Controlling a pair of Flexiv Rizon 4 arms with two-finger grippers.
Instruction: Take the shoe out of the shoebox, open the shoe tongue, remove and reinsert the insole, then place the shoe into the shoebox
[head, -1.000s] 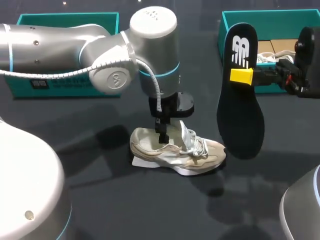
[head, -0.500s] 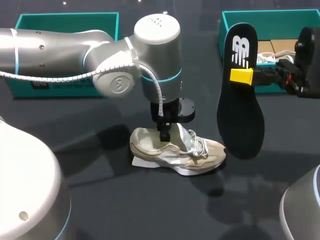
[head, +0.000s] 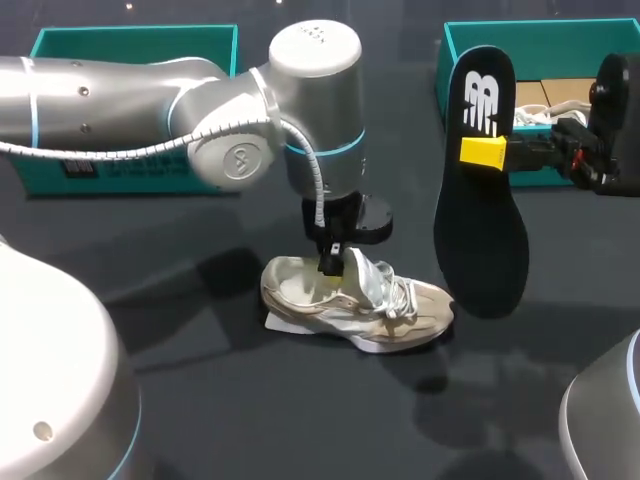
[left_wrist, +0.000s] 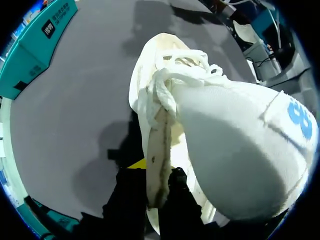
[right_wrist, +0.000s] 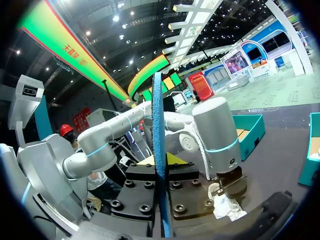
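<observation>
The beige shoe (head: 355, 305) lies on its sole on the dark table, toe to the right, its white tongue (left_wrist: 240, 150) pulled up. My left gripper (head: 330, 262) comes straight down into the shoe's opening. In the left wrist view, the left gripper (left_wrist: 156, 185) is shut on the beige edge of the upper (left_wrist: 156, 150) beside the tongue, below the laces (left_wrist: 175, 75). At the right my right gripper (head: 483, 152) holds the black insole (head: 485, 230) upright in the air, clear of the shoe. The right wrist view shows that insole (right_wrist: 157, 150) edge-on, pinched by the right gripper (right_wrist: 161, 172).
A teal shoebox (head: 480, 35) stands at the back right with a second shoe (head: 545, 110) inside. An open teal shoebox stands at the back left. The shoe's white sole flares out at the heel.
My left gripper has closed from wide open onto the edge of the shoe's upper and shifted slightly right. The right arm and insole have not moved.
</observation>
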